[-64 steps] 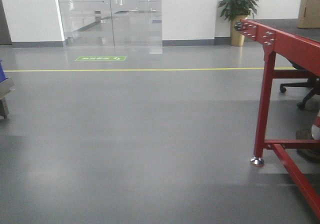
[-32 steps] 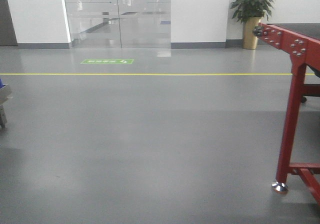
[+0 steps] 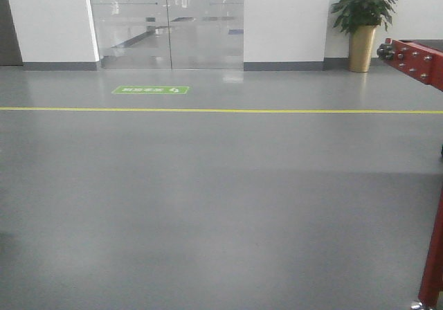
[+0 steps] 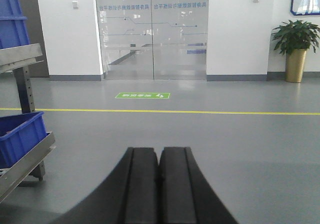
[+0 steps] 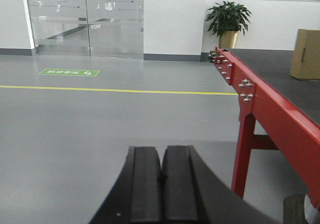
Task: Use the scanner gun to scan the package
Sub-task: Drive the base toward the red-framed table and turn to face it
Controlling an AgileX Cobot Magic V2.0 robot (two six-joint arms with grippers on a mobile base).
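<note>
I am holding my left gripper (image 4: pixel 160 154) and right gripper (image 5: pixel 162 156) closed, empty. The plain tan cardboard package (image 5: pixel 306 54) is sitting on the red-framed bench's (image 5: pixel 272 109) dark top, ahead-right, nearer my right arm.

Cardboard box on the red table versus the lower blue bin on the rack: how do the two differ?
The cardboard box is tan with plain flat sides; the blue bin is bright blue with a thick rim. The cardboard box stands upright on the dark top of the red-framed table; the blue bin sits on a shelf of a metal rack. The cardboard box shows only in the right wrist view, the blue bin only in the left. Both rest raised off the floor.
</note>
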